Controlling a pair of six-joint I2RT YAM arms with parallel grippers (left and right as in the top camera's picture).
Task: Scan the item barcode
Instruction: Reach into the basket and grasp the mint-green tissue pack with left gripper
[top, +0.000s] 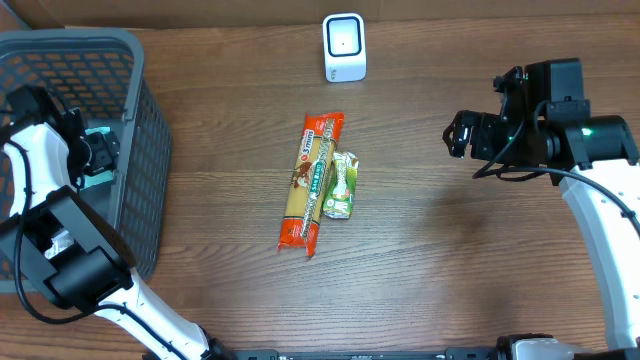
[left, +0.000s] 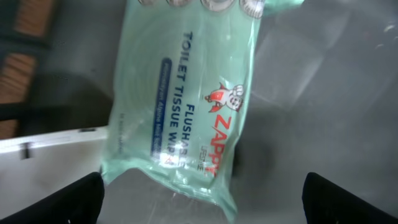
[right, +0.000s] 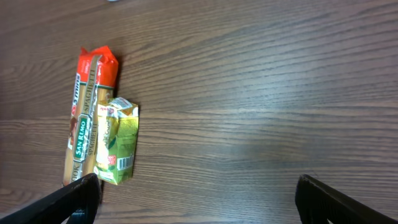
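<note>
While the left gripper (left: 202, 202) hangs inside the grey basket (top: 150, 150) at the left of the table (top: 450, 260), its fingers (left: 68, 199) stand wide apart, clamped on nothing. A pale green pack of wipes (left: 180, 106) lies below them on the basket floor. At the right, the right gripper (right: 208, 202) is spread wide over bare wood. A spaghetti packet (top: 311, 185) and a small green packet (top: 343, 187) lie touching mid-table, with the white scanner (top: 344, 47) at the far edge.

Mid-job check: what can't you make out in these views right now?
1. Wipes pack: no barcode showing in left wrist view; top cut by frame edge.
2. Overhead: it is mostly hidden by the left arm inside the basket.
3. Spaghetti pack, green pouch: print too small overhead.
</note>
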